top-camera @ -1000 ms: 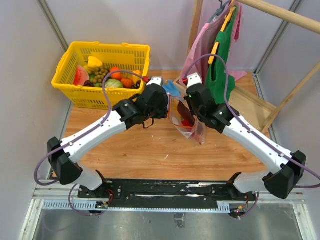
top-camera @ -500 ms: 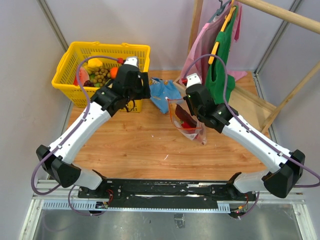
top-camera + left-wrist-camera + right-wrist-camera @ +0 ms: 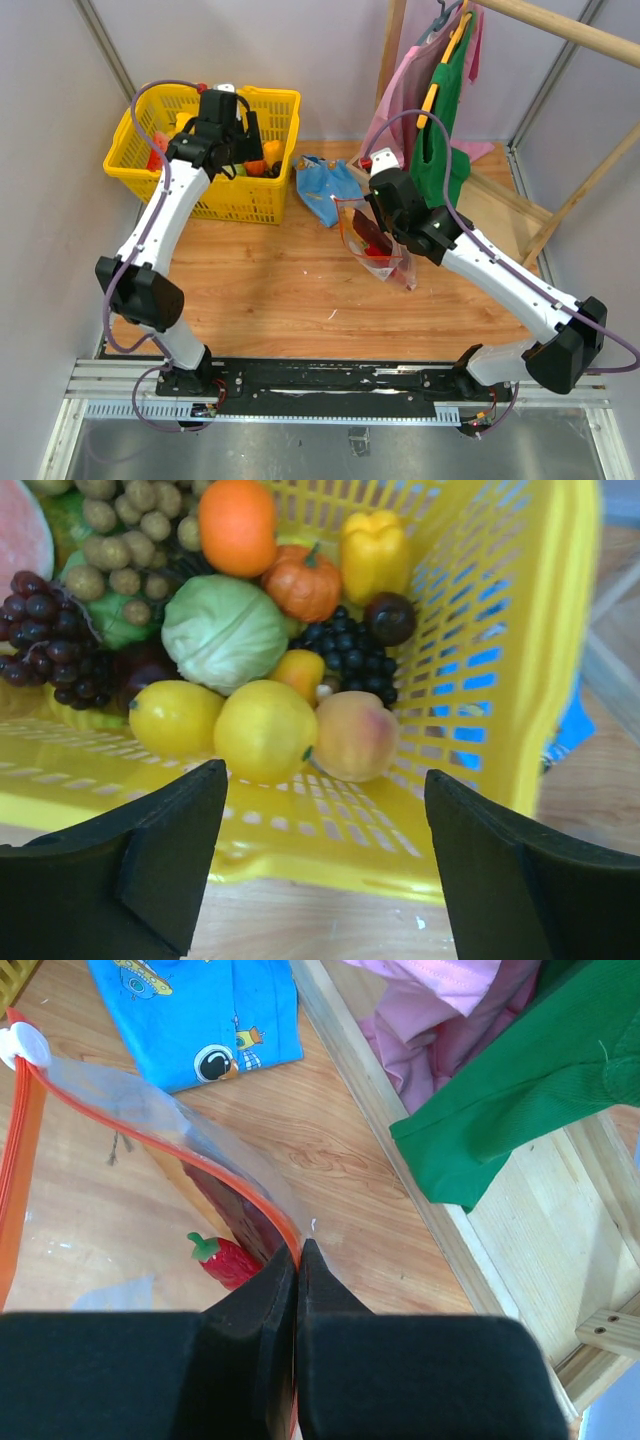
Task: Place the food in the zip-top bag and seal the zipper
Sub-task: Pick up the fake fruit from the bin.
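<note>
The clear zip-top bag (image 3: 378,245) hangs from my right gripper (image 3: 388,218), which is shut on its red-orange zipper (image 3: 225,1175) at one end (image 3: 298,1250). The bag's mouth gapes open. A long dark red slice (image 3: 238,1215) and a small red toy with a green stem (image 3: 226,1260) lie inside. My left gripper (image 3: 325,780) is open and empty, just above the near wall of the yellow basket (image 3: 330,845). In the basket, beyond the fingertips, lie a yellow lemon (image 3: 265,730), a peach (image 3: 357,736) and a yellow-orange mango (image 3: 299,670).
The basket (image 3: 215,195) also holds a cabbage (image 3: 224,632), grapes (image 3: 345,655), a pumpkin (image 3: 303,582) and an orange (image 3: 237,525). A blue pouch (image 3: 325,187) lies behind the bag. Green and pink clothes (image 3: 440,125) hang on a wooden rack (image 3: 430,1200) at the right.
My left arm has swung away from the bag, left and back, to the basket, its gripper open. My right gripper has kept hold of the bag and barely moved.
</note>
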